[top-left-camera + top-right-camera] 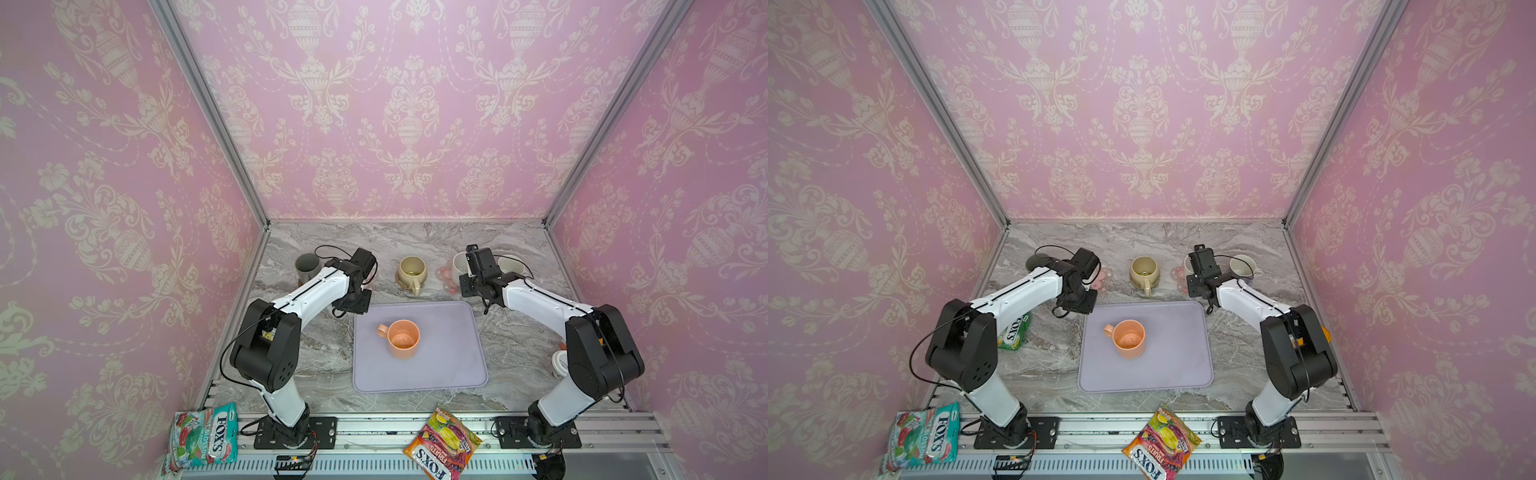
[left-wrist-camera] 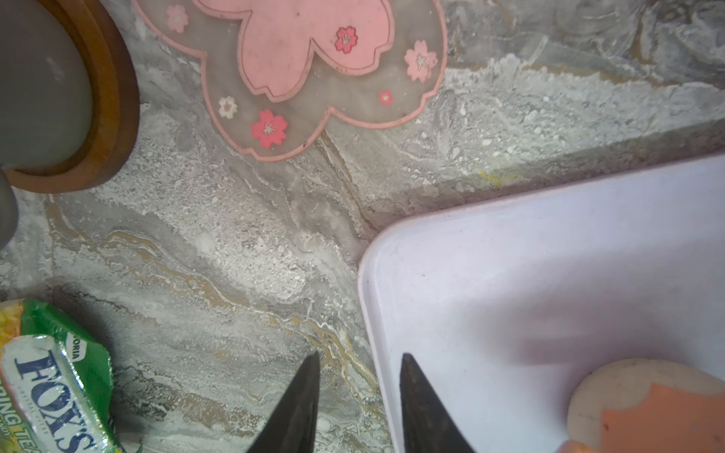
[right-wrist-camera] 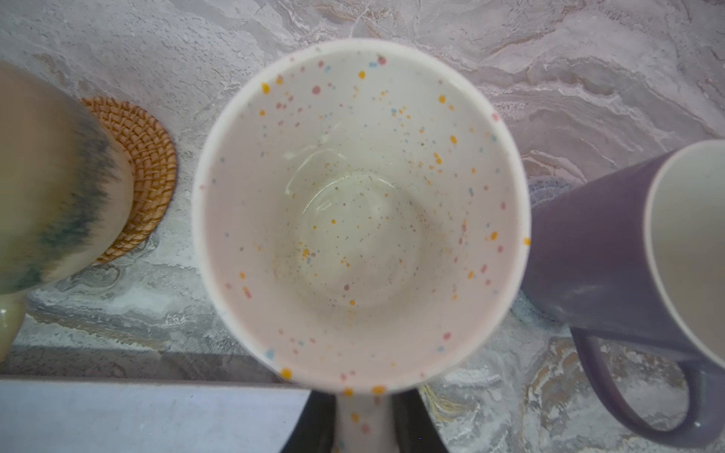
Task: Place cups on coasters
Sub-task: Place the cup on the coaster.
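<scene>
The left end effector (image 2: 359,355) hangs over the far-left corner of the lavender tray (image 1: 449,361), its two dark fingers apart with nothing between them. The peach-orange mug (image 1: 401,338) stands upright on that tray, handle towards the left arm, not on any coaster.

Across the bench (image 1: 511,353) the right end effector (image 3: 365,423) is clamped on the handle of the speckled white mug (image 3: 361,211) – the handle sits squeezed between the fingers, the mug's mouth facing straight up at the wrist camera. I cannot tell whether its base touches anything. In both top views a pink-flower coaster (image 1: 444,277) shows just beside it, on the side towards the beige mug.

Along the back row:
- The dark grey-green mug (image 1: 307,266) sits on the brown disc (image 2: 113,98).
- A second pink-flower coaster (image 2: 314,59) lies bare next to it.
- The rounded beige mug (image 1: 411,270) stands on the woven rattan coaster (image 3: 145,172), handle pointing at the tray.
- The lavender mug (image 3: 588,255) stands close beside the speckled one, a sliver of pale blue knitted coaster (image 3: 547,187) peeking from under it.

A green sweet bag (image 2: 55,384) lies on the bench near the left arm – two more bags (image 1: 203,436) (image 1: 442,446) rest on the front rail.
</scene>
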Robot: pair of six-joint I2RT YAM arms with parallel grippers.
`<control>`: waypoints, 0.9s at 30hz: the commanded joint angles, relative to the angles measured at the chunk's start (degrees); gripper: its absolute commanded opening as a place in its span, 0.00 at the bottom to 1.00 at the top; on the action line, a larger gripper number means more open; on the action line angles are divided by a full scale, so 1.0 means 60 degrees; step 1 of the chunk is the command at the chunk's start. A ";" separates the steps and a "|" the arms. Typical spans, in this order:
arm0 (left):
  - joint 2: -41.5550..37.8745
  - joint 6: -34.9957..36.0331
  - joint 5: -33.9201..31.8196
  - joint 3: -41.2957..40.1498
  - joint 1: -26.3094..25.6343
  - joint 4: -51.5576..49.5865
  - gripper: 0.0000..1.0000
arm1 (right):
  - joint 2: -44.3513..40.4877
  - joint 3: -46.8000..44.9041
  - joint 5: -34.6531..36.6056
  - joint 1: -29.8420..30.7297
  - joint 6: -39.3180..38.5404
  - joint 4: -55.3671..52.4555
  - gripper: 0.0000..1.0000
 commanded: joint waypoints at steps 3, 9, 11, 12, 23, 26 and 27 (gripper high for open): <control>0.0246 0.0099 0.0181 0.0276 0.0111 -0.0052 0.37 | 0.0213 0.0628 -0.0016 -0.0061 -0.0165 0.1013 0.00; 0.0304 0.0101 0.0188 0.0328 0.0119 -0.0052 0.36 | 0.0475 0.0717 -0.0043 -0.0107 -0.0166 0.1074 0.00; 0.0332 0.0094 0.0186 0.0355 0.0130 -0.0052 0.37 | 0.0543 0.0768 -0.0041 -0.0133 -0.0160 0.1045 0.00; 0.0345 0.0097 0.0182 0.0369 0.0134 -0.0048 0.37 | 0.0568 0.0765 -0.0044 -0.0135 -0.0158 0.1027 0.00; 0.0414 0.0100 0.0246 0.0471 0.0130 -0.0082 0.37 | 0.0733 0.0748 0.0189 -0.0149 -0.0074 0.0659 0.00; 0.0371 0.0129 0.0244 0.0488 0.0134 -0.0111 0.37 | 0.0802 0.0807 0.0132 -0.0149 0.0010 0.0433 0.02; 0.0370 0.0131 0.0224 0.0490 0.0134 -0.0116 0.37 | 0.0812 0.0851 0.0089 -0.0149 0.0039 0.0336 0.04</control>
